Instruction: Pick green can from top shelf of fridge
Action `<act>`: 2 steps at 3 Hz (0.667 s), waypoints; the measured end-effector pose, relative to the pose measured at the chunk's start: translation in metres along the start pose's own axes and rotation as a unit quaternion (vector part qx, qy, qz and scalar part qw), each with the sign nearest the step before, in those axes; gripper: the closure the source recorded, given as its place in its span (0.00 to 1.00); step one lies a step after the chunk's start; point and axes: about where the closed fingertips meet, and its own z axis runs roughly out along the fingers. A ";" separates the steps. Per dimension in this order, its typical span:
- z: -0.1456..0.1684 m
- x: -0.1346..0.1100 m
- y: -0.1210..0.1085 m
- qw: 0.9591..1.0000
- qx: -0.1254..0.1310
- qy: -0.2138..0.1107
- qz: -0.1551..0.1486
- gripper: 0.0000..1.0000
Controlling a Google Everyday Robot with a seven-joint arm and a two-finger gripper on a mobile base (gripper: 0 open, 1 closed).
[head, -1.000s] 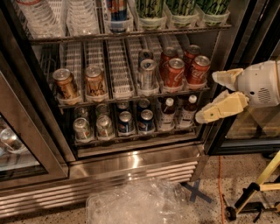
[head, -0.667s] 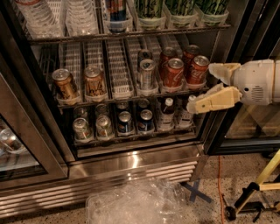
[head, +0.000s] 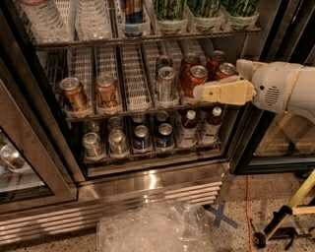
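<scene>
Three green cans (head: 170, 9) (head: 204, 8) (head: 241, 7) stand in clear cup-like holders on the right half of the top shelf (head: 147, 39) of the fridge (head: 147, 184); only their lower halves show. My gripper (head: 220, 78) reaches in from the right at the height of the middle rack, below the green cans. Its tan lower finger (head: 224, 92) lies level in front of the red cans (head: 196, 78). The gripper is open and holds nothing.
The middle rack holds two brown cans (head: 74, 93), silver cans (head: 166, 81) and red cans. The lower rack holds dark cans (head: 141, 138) and small bottles (head: 189, 127). A glass door (head: 19, 167) stands open at right. A crumpled plastic bag (head: 152, 229) and a yellow stand (head: 290, 211) are on the floor.
My gripper has moved left and up, from beside the lower rack to in front of the red cans. Its lower finger has swung level. The cans have not moved.
</scene>
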 end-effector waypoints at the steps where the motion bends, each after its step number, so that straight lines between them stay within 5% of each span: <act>1: 0.012 -0.021 -0.003 0.999 0.038 -0.028 0.015 0.00; 2: 0.021 -0.044 -0.014 0.996 0.075 -0.046 0.014 0.00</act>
